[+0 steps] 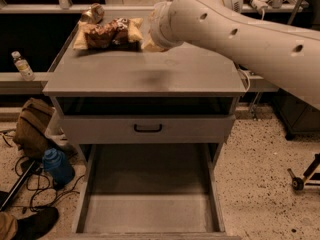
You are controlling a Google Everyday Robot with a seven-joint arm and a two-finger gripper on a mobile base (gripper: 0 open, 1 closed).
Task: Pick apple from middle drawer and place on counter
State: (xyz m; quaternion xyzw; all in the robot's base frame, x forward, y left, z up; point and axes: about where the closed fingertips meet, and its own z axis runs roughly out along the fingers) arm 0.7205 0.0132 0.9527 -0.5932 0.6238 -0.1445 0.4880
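The middle drawer (150, 209) is pulled out at the bottom of the cabinet, and its flat grey floor shows nothing on it. The apple is not in view. The counter (145, 76) is the grey cabinet top, with a dark shadow near its middle. My white arm (240, 29) reaches in from the right over the back of the counter. My gripper (156, 30) is at the arm's far end, above the back of the counter beside the snack bag, and mostly hidden by the wrist.
A brown and yellow snack bag (107, 33) and a can (92, 13) lie at the counter's back left. A closed drawer front with a black handle (148, 128) sits above the open drawer. A water bottle (22, 66), brown bag (32, 126) and blue bottle (57, 166) are at the left.
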